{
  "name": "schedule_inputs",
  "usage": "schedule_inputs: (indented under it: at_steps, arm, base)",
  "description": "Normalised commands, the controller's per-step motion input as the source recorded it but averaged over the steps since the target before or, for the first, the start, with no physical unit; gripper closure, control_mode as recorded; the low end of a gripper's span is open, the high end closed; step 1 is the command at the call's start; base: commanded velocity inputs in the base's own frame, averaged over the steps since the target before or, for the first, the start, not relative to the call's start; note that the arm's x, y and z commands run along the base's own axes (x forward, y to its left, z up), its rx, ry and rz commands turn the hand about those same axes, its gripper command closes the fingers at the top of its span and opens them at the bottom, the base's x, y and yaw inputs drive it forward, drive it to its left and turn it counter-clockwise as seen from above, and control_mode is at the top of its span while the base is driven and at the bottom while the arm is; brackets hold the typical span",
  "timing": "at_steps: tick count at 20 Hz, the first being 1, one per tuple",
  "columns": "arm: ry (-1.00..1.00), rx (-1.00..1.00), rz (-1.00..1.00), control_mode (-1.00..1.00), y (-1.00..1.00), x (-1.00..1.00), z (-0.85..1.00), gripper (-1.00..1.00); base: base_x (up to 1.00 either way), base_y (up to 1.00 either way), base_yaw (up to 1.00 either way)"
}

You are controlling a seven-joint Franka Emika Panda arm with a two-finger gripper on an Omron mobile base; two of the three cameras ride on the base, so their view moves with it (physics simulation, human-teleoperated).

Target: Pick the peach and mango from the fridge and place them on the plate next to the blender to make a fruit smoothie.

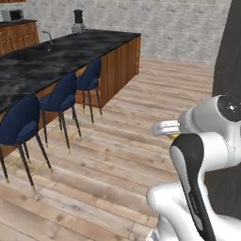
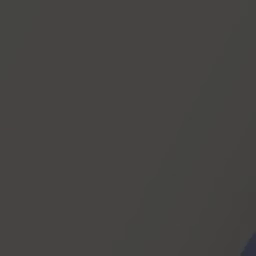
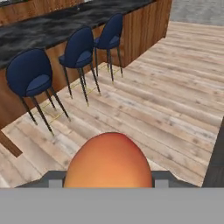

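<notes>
Gripper [image 3: 108, 183]: closed on a fruit, its two dark finger tips [image 3: 53, 178] showing at either side of it in the hand view. Held above the wooden floor [image 3: 166, 100], clear of all furniture.

Fruit [image 3: 108, 162]: rounded, orange at the base shading to red at the crown; by colour the mango or the peach, which of the two cannot be told. Clamped between the finger tips, close to the hand camera. A small patch of yellow [image 1: 174, 136] shows under the arm's wrist in the left base view.

Arm [image 1: 197, 179]: white with dark joints, rising at lower right of the left base view, folded close to the base.

Dark grey panel [image 1: 228, 84]: tall, upright, just behind the arm at the right edge; what it belongs to cannot be told.

Floor: pale wooden planks, running from the robot to the island.

Stools [image 1: 61, 99]: three, dark blue, thin dark legs, in a row along the near side of the island.

Island [image 1: 70, 52]: black marbled top, wooden side panels. Tap [image 1: 47, 36] on its far part.

Blender [image 1: 78, 21]: black jug on grey base, at the island's far end, well apart from the gripper. Plate beside it not discernible.

Back wall [image 1: 155, 23]: pale brick.
</notes>
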Motion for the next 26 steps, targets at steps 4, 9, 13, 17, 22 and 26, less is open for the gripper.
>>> schedule_inputs:
  at_steps: [4, 9, 13, 17, 22, 26]
  arm:
    - [0.00, 0.00, 0.00, 1.00, 0.00, 0.00, 0.00, 1.00]
    - [0.00, 0.00, 0.00, 1.00, 0.00, 0.00, 0.00, 1.00]
    - [0.00, 0.00, 0.00, 1.00, 0.00, 0.00, 0.00, 1.00]
    - [0.00, 0.00, 0.00, 1.00, 0.00, 0.00, 0.00, 1.00]
    - [0.00, 0.00, 0.00, 1.00, 0.00, 0.00, 0.00, 1.00]
    - [0.00, 0.00, 0.00, 1.00, 0.00, 0.00, 0.00, 1.00]
  base:
    - [1.00, 0.15, -0.49]
    - [1.00, 0.63, -0.34]
    - [1.00, 0.65, -0.32]
    - [1.00, 0.50, -0.33]
    - [1.00, 0.03, -0.42]
    - [1.00, 0.00, -0.45]
